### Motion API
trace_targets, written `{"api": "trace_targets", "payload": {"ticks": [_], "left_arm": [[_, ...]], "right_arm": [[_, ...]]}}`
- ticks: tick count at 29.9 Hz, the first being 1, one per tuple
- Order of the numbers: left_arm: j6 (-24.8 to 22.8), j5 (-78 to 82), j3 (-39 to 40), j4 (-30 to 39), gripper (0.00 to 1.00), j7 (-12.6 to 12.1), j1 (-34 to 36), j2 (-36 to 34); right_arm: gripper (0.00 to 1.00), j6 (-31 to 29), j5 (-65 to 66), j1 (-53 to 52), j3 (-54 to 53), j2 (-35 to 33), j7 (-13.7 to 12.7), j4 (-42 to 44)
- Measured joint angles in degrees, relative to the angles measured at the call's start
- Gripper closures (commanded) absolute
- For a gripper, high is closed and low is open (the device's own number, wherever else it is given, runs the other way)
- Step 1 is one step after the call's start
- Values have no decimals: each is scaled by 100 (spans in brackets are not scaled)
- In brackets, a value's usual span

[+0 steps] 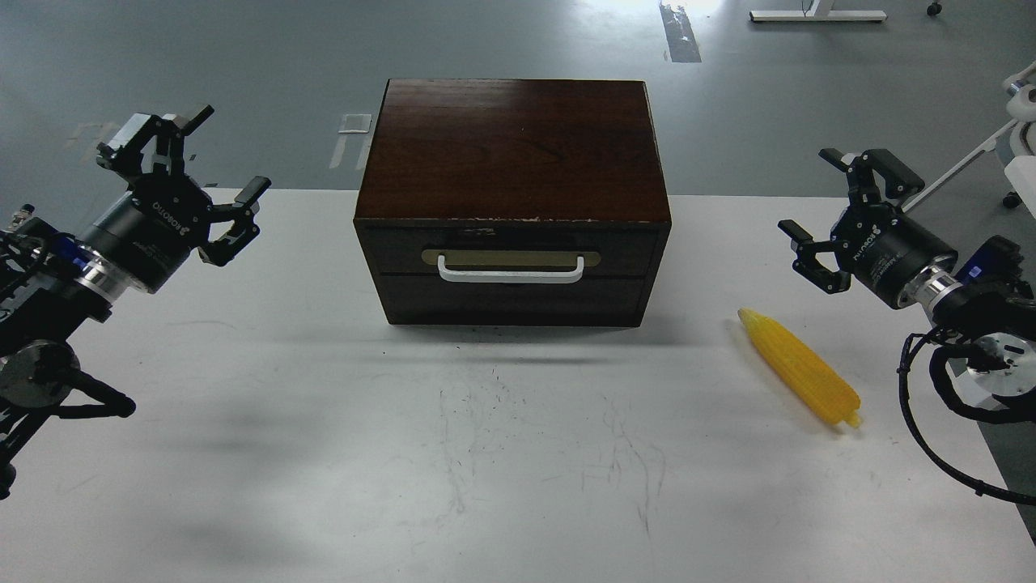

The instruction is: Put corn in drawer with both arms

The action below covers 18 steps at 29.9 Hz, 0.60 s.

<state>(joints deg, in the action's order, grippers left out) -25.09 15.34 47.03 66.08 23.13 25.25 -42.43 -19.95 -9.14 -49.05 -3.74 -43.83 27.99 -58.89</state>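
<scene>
The corn (800,367) is seen lying flat on the white worktop (324,453), right of the box (513,202) and well apart from it, nearer the right tool. Its long axis runs diagonally, from upper left to lower right in the head view; the tapered tip is pointed up-left toward the box's lower right corner, the blunt end with a small stub toward the near right edge. The dark wood box is placed at the middle back of the worktop, front face turned toward the camera. The drawer (513,261) is seen pushed in, flush with the front; its inside is hidden, so contents cannot be told. A white bar handle (510,270) is fixed on a brass-coloured plate (511,257) across the drawer front. The left tool (188,174) is held in the air left of the box, fingers spread apart, nothing gripped. The right tool (842,212) is held in the air right of the box, above and beyond the corn, fingers likewise spread, nothing gripped. Scuff marks are seen on the near worktop. Grey floor (243,73) lies beyond.
</scene>
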Motion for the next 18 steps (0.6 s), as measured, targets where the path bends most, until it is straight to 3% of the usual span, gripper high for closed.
{"api": "trace_targets", "payload": {"ticks": [11,14,18], "left_arm": [[-4,9,35,11,1,-30,-167,-32],[-33,10,61,9,1,72,-152,-93],[-186,583,113,244,1,387,18,-412]], "right_arm": [[0,23,0,1,-18,-6,0,-9],[0,28,0,1,-26,-9,0,-8],[0,35,0,-17,-38,-12,0,-4]]}}
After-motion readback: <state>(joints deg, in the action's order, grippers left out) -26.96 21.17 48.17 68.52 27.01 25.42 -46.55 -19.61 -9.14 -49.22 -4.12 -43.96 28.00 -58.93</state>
